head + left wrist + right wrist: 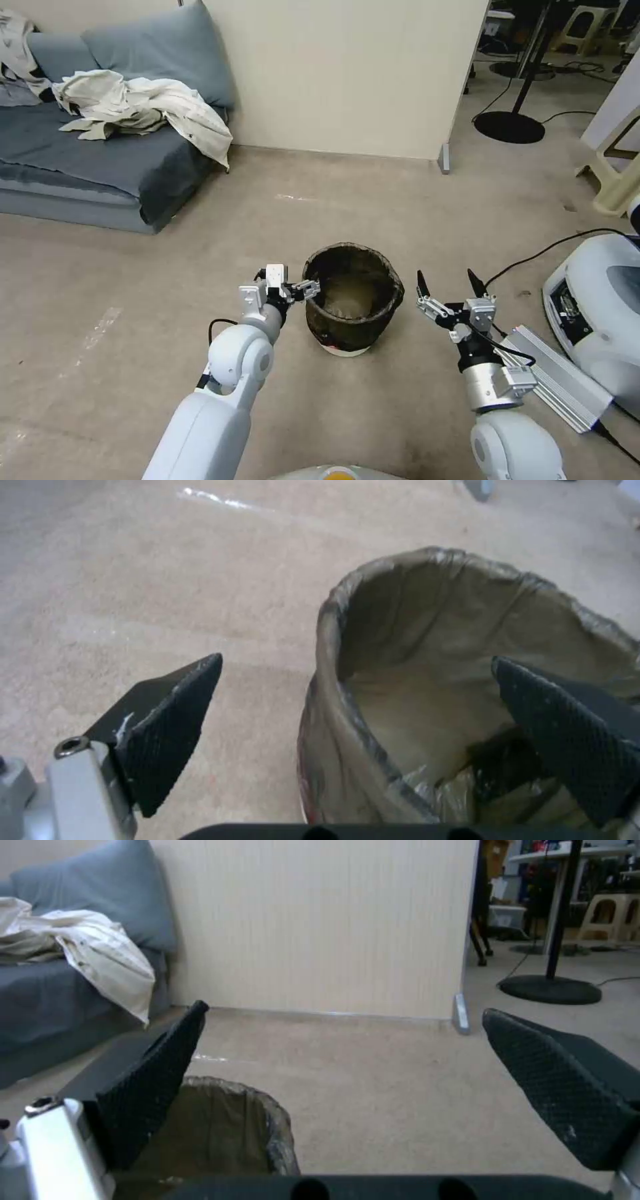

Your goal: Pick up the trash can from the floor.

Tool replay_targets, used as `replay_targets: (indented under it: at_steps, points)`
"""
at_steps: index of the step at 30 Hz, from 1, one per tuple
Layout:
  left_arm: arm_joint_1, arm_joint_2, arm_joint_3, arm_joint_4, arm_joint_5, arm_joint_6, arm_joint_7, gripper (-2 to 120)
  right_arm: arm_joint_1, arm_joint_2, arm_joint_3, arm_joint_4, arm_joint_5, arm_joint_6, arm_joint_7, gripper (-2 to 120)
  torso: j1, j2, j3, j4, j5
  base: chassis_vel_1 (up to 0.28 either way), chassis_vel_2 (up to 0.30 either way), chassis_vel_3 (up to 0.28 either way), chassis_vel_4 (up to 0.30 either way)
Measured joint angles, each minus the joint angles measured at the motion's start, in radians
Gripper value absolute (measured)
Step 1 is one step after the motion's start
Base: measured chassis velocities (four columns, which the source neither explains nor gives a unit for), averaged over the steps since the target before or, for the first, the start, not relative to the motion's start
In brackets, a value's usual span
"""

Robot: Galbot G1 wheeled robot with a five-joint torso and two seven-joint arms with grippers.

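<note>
Trash can [353,300], upright on floor [133,280]: left gripper [357,720] fingers spread, straddling its left rim; right gripper [448,285] fingers spread, just beside it.

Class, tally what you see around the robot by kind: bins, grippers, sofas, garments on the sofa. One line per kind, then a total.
Trash can: 1
Grippers: 2, left gripper and right gripper
Sofa: 1
Pale garment on the sofa: 1
Total: 5
</note>
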Motion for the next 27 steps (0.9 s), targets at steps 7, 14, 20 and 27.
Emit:
replay_targets:
  at_steps: [7,14,20,27]
  points:
    - [-0.010,-0.001,0.019,0.012,-0.012,0.017,-0.044,100,0.000,-0.003,-0.001,0.000,0.001,0.001,-0.001,100,0.000,0.000,0.000,0.0001,-0.0001,0.000,0.000,0.000,0.000]
    - [-0.042,-0.008,0.047,0.035,-0.048,0.051,-0.101,99,0.000,-0.008,-0.003,-0.001,0.004,0.001,-0.001,100,0.000,0.000,0.000,0.0001,0.0000,0.000,0.000,0.000,0.000]
    - [-0.096,-0.017,0.082,0.077,-0.096,0.083,-0.153,97,0.000,-0.010,-0.001,-0.003,0.008,0.001,-0.001,100,0.000,0.000,0.000,0.0000,-0.0001,0.000,0.000,0.000,0.000]
    - [-0.123,-0.030,0.102,0.105,-0.114,0.096,-0.176,97,-0.001,-0.010,0.001,-0.006,0.010,0.002,-0.001,100,0.000,0.000,0.000,0.0000,-0.0001,0.000,0.000,0.000,0.000]
